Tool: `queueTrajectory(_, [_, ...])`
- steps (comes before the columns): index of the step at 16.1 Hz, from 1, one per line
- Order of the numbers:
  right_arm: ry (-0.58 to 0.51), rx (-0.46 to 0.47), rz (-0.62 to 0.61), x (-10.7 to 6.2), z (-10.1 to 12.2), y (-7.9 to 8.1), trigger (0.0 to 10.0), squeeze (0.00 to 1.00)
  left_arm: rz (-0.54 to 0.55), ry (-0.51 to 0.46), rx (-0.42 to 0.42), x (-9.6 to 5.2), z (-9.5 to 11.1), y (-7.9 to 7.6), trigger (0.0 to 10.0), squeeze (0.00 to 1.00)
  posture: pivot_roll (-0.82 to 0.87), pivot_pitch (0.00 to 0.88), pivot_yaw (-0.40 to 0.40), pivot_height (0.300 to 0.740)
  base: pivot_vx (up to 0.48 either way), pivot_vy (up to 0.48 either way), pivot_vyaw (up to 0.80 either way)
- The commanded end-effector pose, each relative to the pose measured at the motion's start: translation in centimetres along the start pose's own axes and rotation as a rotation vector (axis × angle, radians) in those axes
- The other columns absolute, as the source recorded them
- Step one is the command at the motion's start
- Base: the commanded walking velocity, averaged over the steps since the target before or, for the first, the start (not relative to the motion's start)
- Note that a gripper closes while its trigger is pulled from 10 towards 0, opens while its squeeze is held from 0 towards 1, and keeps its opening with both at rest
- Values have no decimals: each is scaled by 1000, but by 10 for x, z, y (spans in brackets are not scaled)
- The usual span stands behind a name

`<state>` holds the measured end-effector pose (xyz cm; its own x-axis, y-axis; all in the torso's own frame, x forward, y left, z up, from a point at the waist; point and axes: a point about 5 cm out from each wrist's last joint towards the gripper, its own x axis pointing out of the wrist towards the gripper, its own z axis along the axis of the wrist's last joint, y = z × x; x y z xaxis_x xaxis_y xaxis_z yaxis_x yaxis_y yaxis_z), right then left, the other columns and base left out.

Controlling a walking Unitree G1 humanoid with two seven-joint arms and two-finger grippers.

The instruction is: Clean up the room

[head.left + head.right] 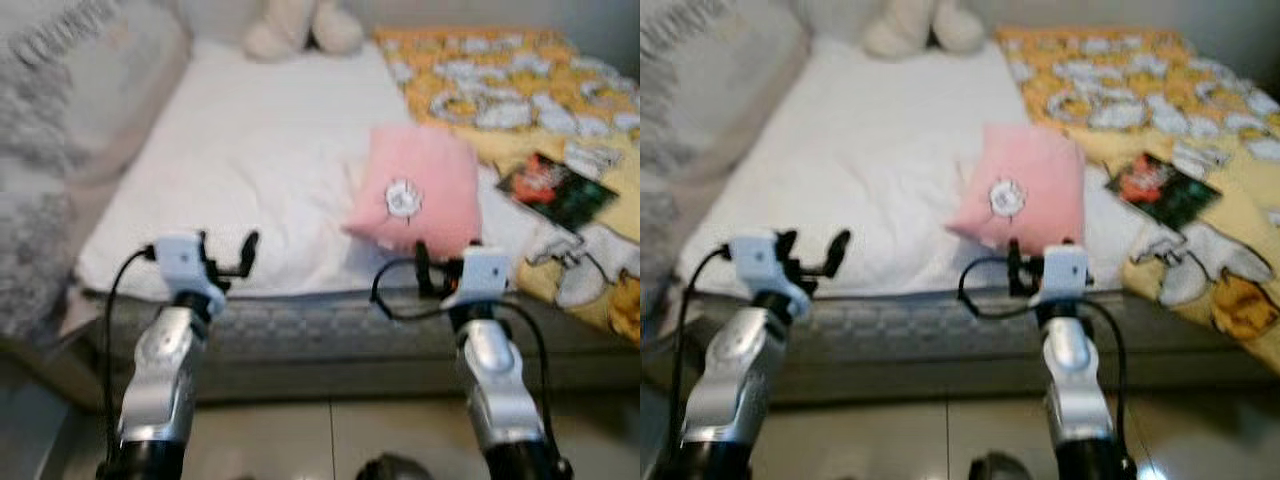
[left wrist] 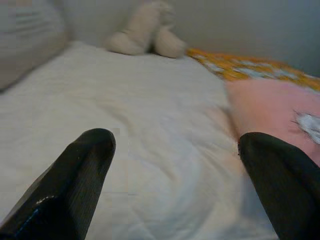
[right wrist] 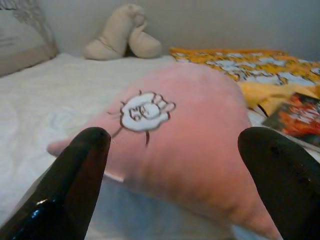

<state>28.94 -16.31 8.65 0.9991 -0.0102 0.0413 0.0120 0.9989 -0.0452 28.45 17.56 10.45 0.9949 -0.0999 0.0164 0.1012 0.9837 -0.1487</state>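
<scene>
At the foot of the bed, I stand with both arms raised over its near edge. Progress on tidying the room appears minimal, judged from how the items lie. The white quilted bed sheet [image 1: 260, 170] covers the left part of the mattress and carries a pillow and a stuffed toy. The yellow patterned blanket with white and orange figures [image 1: 520, 90] lies rumpled across the right part and looks unmade. The square pink plush pillow with a white embroidered motif [image 1: 418, 195] lies tilted near the front edge, on the sheet beside the blanket; it appears out of place and is probably the next item to handle. The cream stuffed toy [image 1: 300, 25] rests at the far end against the wall. The dark, glossy flat book or magazine with a red and green cover [image 1: 556, 190] lies on the blanket, beside the pillow.

My right gripper [image 3: 175, 200] is spread wide, empty, directly before the pillow and not touching it. My left gripper [image 2: 175, 190] is likewise spread wide and empty, above the sheet.

Limits of observation: the head views are blurred, so the cover print cannot be read. The toy is cut off at the top edge. A grey fringed fabric [image 1: 45, 150] at the left is only partly in frame.
</scene>
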Motion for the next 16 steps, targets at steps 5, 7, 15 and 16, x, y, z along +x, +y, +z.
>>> queueTrajectory(5, [26, 14, 23, 6, 0, -1, 10000, 0, 34, 49, 2, -3, -10, 1, 10000, 1000, -61, 0, 23, 711, 0, 0, 0])
queueTrajectory(7, [36, 13, 31, 7, -2, 0, 10000, 0, -10, 59, 9, -2, -12, -5, 10000, 1000, -61, 0, 23, 711, 0, 0, 0])
queueTrajectory(15, [61, 37, 65, 12, -4, 11, 10000, 0, -37, 14, 15, 1, -4, -12, 10000, 0, -62, 0, 34, 711, 344, -326, 0])
queueTrajectory(16, [66, 38, 68, 12, -5, 12, 10000, 0, -42, 13, 23, 1, -4, -14, 10000, 0, -62, 0, 34, 711, 319, -356, 0])
